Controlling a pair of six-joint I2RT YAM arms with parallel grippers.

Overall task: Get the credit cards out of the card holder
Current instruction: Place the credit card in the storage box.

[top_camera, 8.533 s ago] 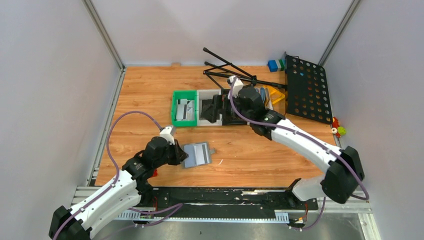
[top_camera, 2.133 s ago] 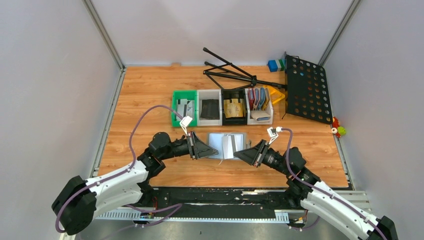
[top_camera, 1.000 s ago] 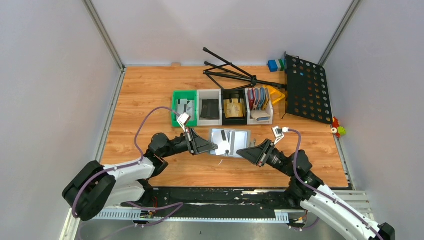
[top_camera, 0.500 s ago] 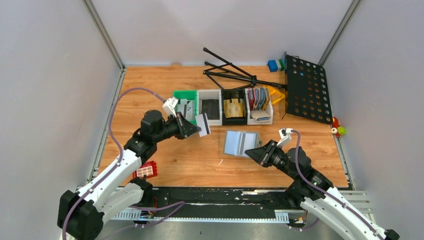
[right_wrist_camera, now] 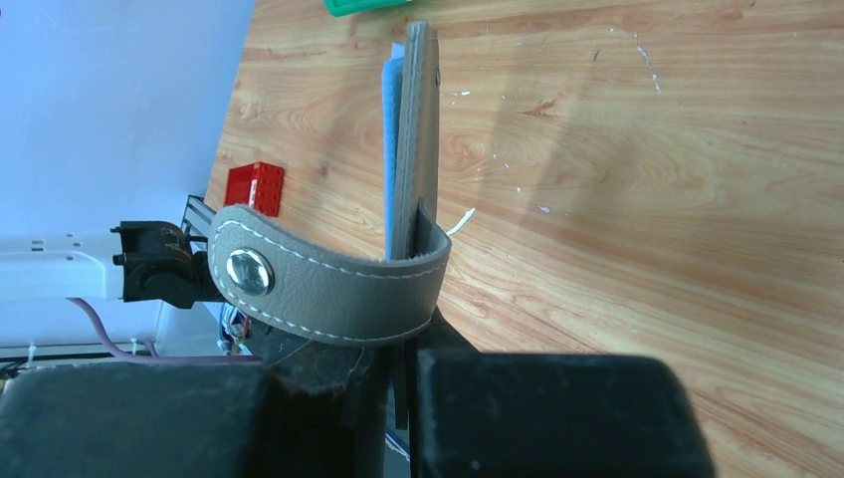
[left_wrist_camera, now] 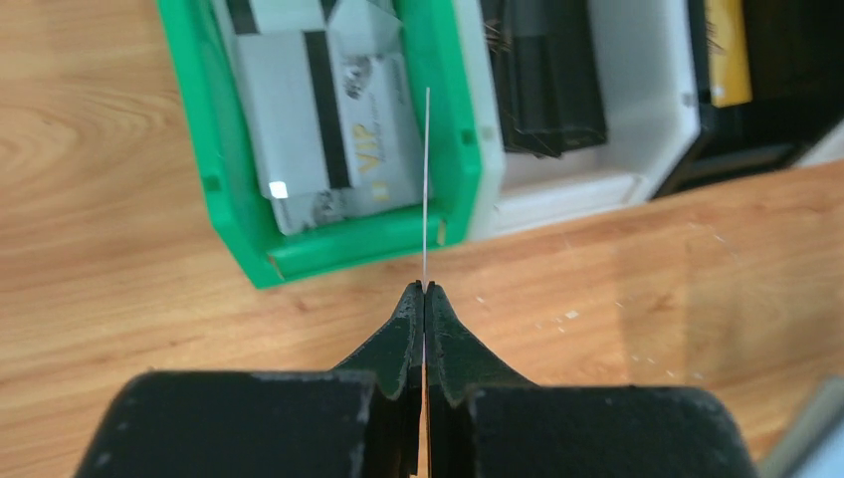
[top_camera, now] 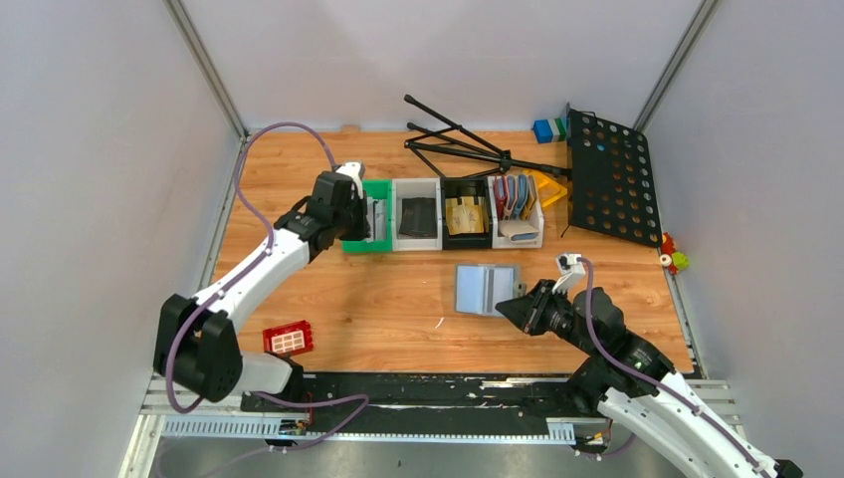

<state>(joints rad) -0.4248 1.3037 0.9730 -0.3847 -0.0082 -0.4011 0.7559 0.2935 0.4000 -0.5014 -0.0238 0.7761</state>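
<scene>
Wooden bench (top_camera: 299, 179): left hand (left_wrist_camera: 425, 289) pinches one card (left_wrist_camera: 427, 179) edge-on over green bin (left_wrist_camera: 229, 199), 10 o'clock of centre; right hand (top_camera: 510, 306) clamps holder (top_camera: 483, 287) at its 4 o'clock corner.

The card (left_wrist_camera: 427, 179) shows only its thin edge, its face unseen. The holder (right_wrist_camera: 418, 139) is open, pockets facing up. The green bin (left_wrist_camera: 338, 249) is cropped at top.
</scene>
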